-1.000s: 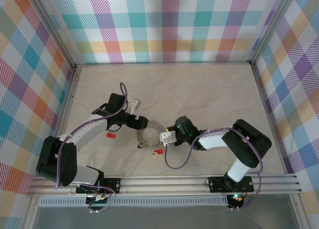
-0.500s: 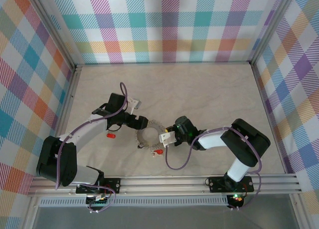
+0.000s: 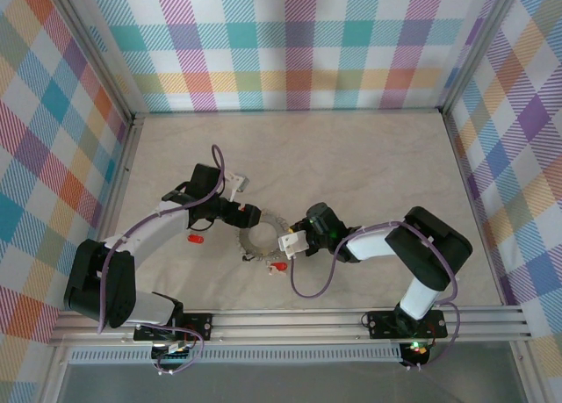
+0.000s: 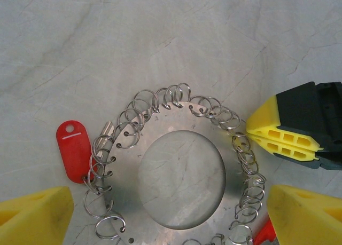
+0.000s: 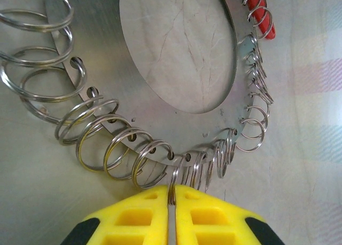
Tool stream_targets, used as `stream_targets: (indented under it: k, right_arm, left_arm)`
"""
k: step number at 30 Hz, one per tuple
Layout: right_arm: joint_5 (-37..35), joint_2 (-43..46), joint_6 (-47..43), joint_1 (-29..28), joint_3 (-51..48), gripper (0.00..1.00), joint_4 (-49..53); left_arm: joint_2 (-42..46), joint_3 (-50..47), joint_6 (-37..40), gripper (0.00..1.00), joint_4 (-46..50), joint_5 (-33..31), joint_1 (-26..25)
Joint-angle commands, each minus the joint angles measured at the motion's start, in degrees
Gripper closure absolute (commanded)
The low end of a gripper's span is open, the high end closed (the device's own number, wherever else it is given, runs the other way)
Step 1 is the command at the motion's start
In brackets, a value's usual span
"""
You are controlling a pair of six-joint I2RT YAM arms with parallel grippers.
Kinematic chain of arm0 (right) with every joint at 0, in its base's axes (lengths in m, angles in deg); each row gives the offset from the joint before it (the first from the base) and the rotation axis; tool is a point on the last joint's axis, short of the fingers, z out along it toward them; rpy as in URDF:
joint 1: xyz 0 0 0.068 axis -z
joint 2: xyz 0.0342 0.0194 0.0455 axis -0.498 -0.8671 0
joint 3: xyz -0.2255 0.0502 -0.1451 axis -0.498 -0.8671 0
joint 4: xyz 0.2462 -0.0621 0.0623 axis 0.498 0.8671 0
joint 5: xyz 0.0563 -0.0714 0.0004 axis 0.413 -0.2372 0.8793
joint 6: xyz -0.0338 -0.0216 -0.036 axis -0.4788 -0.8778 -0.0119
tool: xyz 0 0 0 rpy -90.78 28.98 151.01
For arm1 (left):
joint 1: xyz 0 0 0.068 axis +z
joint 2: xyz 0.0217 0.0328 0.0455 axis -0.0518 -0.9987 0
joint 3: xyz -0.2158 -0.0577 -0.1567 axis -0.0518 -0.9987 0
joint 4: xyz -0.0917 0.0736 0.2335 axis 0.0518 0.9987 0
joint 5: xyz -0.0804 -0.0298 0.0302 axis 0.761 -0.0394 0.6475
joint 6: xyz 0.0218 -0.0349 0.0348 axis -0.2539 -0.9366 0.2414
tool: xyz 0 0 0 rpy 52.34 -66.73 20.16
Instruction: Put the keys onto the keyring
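My right gripper [image 5: 172, 199] is pinched together on the keyring [image 5: 104, 53]: one thin wire loop [image 5: 172, 176] on its rim is caught between the yellow pads [image 5: 139, 213]. My left gripper [image 4: 168, 215] stands wide apart, with a finger [image 4: 32, 213] on either side of the keyring's near edge. Bare table [image 4: 160, 31] shows in both gaps, so it grips nothing. The keyring lies flat on the table between the two grippers, a metal disc with a big hole and many small loops round its rim. One red key [image 5: 260, 18] sits among the loops on the rim farthest from my right wrist and looks threaded, though I cannot be sure. Another key [image 4: 75, 151] lies against the loops near my left finger; hooked or merely touching, I cannot tell. From above, a key [image 3: 195, 241] lies loose on the table, apart from the keyring on my left side. I judge the job partly done, with at least that loose key left to thread. The table is pale, marbled and scuffed. Pastel plaid walls [image 3: 299, 43] close it in on three sides, and a metal rail [image 3: 307, 320] carries my bases.
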Motion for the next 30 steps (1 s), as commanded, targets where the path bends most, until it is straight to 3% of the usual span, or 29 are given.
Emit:
stream_targets:
  k: [1,20,25,30]
  right_arm:
    - [2.0,-0.7,0.5,0.1,1.0,0.89,-1.2]
    - [-0.9,-3.3,1.8,0.5,3.3,0.89,-3.6]
    - [0.2,-0.3,3.2,0.6,2.8,0.93,-1.8]
    - [4.0,6.6,9.6,1.9,3.1,0.98,6.2]
  left_arm:
    - [-0.6,1.7,0.7,0.07,1.1,1.3,0.5]
    - [-0.7,1.7,0.8,0.07,1.1,1.5,0.5]
    - [-0.2,1.4,1.3,0.07,0.5,2.8,0.5]
    - [1.8,-0.4,3.1,0.07,-1.7,5.7,0.5]
